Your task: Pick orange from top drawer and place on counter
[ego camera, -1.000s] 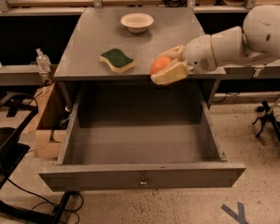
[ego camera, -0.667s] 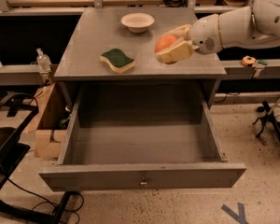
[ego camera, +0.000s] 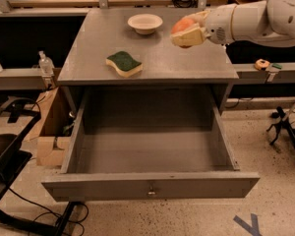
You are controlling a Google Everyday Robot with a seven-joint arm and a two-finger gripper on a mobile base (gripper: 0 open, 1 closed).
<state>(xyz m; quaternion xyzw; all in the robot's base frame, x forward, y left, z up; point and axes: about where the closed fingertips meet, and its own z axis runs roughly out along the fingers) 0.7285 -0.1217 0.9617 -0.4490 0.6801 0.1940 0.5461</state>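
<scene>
My gripper point(ego camera: 186, 29) comes in from the right on a white arm and is shut on the orange point(ego camera: 181, 24), holding it a little above the right half of the grey counter point(ego camera: 187, 63). The top drawer point(ego camera: 147, 154) stands pulled fully out below, its inside bare, with a small metal knob point(ego camera: 151, 192) at the centre of its front panel.
A green-and-yellow sponge point(ego camera: 124, 63) lies on the counter's left-middle. A white bowl point(ego camera: 144, 22) sits at the counter's back. A small orange-and-black tape roll point(ego camera: 260, 64) rests on the shelf to the right. A cardboard box point(ego camera: 51, 132) and cables are on the floor at left.
My gripper has lifted the orange up and back, from over the counter's front right edge to above the counter's right half, near the bowl. The drawer has stayed open.
</scene>
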